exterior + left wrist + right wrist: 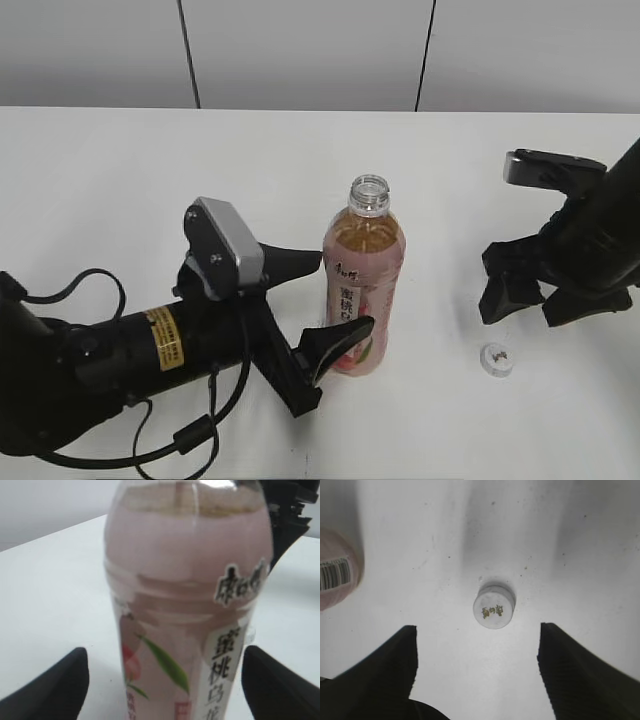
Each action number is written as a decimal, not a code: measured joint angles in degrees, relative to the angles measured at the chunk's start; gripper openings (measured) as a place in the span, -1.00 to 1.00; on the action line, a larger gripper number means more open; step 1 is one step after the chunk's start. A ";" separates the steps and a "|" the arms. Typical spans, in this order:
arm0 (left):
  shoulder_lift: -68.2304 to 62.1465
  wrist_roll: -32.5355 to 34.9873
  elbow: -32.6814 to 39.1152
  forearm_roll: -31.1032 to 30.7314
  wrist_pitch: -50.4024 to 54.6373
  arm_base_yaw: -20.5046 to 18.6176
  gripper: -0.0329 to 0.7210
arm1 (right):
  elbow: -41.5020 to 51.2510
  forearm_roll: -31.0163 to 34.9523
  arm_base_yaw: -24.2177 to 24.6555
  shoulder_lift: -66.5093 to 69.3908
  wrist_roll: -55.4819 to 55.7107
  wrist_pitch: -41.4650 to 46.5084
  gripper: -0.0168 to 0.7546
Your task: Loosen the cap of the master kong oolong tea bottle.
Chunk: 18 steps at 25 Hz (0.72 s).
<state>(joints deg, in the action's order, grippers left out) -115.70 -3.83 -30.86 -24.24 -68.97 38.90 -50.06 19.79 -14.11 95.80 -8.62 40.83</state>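
Note:
The master kong oolong tea bottle point(364, 290) stands upright mid-table with its neck open and no cap on it. It fills the left wrist view point(185, 605). My left gripper point(335, 297) point(165, 685) is open, its fingers on either side of the bottle's lower half with gaps showing. The white cap point(497, 359) lies on the table to the right of the bottle, top side up. In the right wrist view the cap point(493, 609) lies on the table. My right gripper point(545, 300) point(477, 652) is open and empty above the cap.
The white table point(120, 190) ends at a grey wall at the back. The bottle's barcode edge point(335, 575) shows at the left of the right wrist view. My left arm's cables point(180, 440) lie at the front left.

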 joint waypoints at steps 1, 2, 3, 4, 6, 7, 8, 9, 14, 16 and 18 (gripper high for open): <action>0.67 0.00 0.68 0.08 0.00 0.00 0.57 | 0.00 -0.07 0.00 -0.41 0.00 0.05 0.51; 1.29 0.00 1.48 0.25 -0.05 0.00 0.57 | 0.00 -0.19 0.00 -0.78 0.00 0.14 0.51; 1.79 0.00 2.30 0.57 -0.08 0.00 0.57 | 0.00 -0.20 0.00 -0.98 0.00 0.17 0.51; 2.39 0.00 3.11 1.13 -0.12 0.00 0.57 | 0.00 -0.27 0.00 -1.18 0.00 0.36 0.51; 3.98 0.00 4.56 2.19 -0.07 0.00 0.57 | 0.00 -0.26 0.00 -1.59 0.00 0.62 0.51; 4.89 0.00 5.38 2.61 -0.07 0.00 0.57 | 0.00 -0.26 0.00 -1.73 0.00 0.67 0.51; 6.19 0.00 6.10 2.94 -0.02 0.00 0.57 | 0.00 -0.26 0.00 -1.81 0.00 0.72 0.51; 7.61 0.00 6.59 3.02 -0.02 0.00 0.57 | 0.00 -0.33 0.00 -1.81 -0.02 0.72 0.51; 15.55 0.00 7.17 5.60 3.41 0.00 0.56 | 0.00 -0.50 0.00 -1.85 -0.39 0.72 0.51; 19.35 0.00 7.20 8.09 10.36 0.00 0.56 | 0.00 -0.55 0.00 -1.85 -0.92 0.79 0.51; 22.96 0.00 7.20 10.48 17.10 0.00 0.56 | 0.00 -0.61 0.00 -1.85 -1.10 0.79 0.51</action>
<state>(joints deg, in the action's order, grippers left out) -92.74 -3.83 -23.66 -13.76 -51.87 38.90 -50.06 19.18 -14.11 93.95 -9.72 41.62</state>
